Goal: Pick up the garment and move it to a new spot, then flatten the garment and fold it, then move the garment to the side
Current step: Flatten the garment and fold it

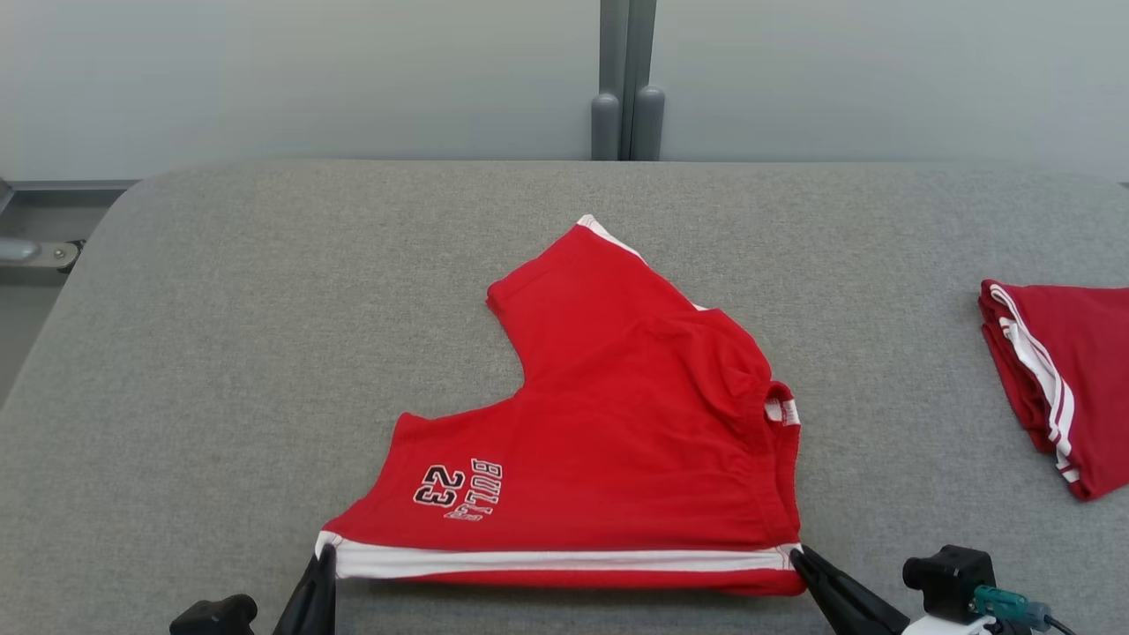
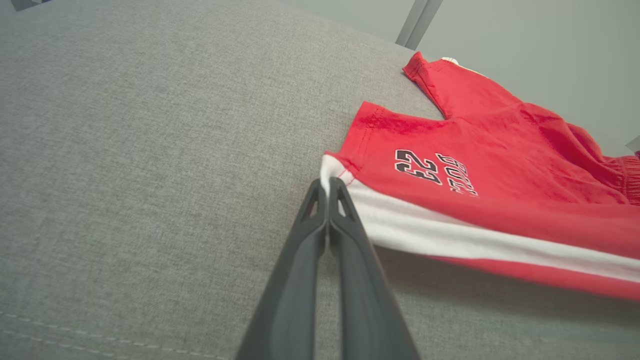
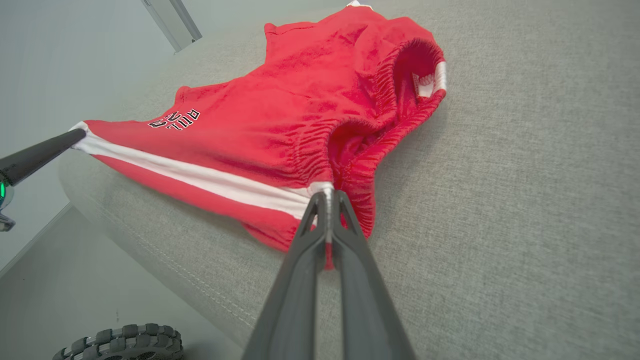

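The garment [image 1: 617, 423] is a pair of red shorts with a white stripe along the near side, a black-and-white "23" print by one leg hem, and a gathered elastic waistband that gapes open on the right. It lies mid-front on the grey fabric surface [image 1: 220, 353], one leg angled away. The left pincer [image 1: 325, 551] is clenched on the stripe's hem corner and the right pincer [image 1: 798, 554] on its waistband end, with the edge pulled straight between them. A folded red garment [image 1: 1067, 379] lies well apart at the right.
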Robot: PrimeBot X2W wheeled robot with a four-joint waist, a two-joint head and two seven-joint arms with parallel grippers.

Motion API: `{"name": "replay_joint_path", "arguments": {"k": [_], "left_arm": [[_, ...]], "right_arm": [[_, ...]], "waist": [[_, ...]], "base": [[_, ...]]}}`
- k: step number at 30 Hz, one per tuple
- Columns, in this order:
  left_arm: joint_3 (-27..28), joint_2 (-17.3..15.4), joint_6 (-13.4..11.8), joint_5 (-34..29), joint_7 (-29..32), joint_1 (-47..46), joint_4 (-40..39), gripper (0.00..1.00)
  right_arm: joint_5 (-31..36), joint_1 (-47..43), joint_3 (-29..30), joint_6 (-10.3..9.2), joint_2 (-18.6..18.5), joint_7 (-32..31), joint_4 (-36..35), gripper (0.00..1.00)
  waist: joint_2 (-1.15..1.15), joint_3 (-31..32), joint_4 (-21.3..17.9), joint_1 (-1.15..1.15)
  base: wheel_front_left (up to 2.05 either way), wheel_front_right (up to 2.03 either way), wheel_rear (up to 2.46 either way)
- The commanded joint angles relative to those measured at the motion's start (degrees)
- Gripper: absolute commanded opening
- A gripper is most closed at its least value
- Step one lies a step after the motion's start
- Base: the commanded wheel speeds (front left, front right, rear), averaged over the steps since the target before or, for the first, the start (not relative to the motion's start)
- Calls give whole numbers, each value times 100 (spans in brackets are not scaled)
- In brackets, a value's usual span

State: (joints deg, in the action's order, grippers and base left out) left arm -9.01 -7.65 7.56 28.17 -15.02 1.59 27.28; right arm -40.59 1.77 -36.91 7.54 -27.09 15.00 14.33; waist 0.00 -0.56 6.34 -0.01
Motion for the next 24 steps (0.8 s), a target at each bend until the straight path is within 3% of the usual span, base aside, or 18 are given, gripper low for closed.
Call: {"name": "replay_joint_path", "arguments": {"k": [1,6,12,17,24], "left_arm": [[45,-26,-15,-28,-17,58,-45,0],[-145,-206,-15,-143,-17,-387,-330,0],[-564,-469,-15,-190,-17,-1649,-525,0],[-1010,-631,-15,-218,-16,-2921,-79,0],[-1462,-596,-15,-382,-13,-4394,974,0]], "right_arm": [[-44,-60,-45,-12,-67,21,-48,0],[-12,131,243,-12,-53,19,-316,0],[-179,577,776,-12,289,18,-493,0],[-388,888,1308,-10,703,17,-590,0],[-524,1144,1748,-9,1161,17,-703,0]], "waist": [[0,-17,-19,1],[0,-382,-117,1],[0,-1019,-308,1],[0,-1514,-577,1],[0,-2053,-986,1]], "base": [[0,0,0],[0,0,0],[0,0,0],[0,0,0],[0,0,0]]}}
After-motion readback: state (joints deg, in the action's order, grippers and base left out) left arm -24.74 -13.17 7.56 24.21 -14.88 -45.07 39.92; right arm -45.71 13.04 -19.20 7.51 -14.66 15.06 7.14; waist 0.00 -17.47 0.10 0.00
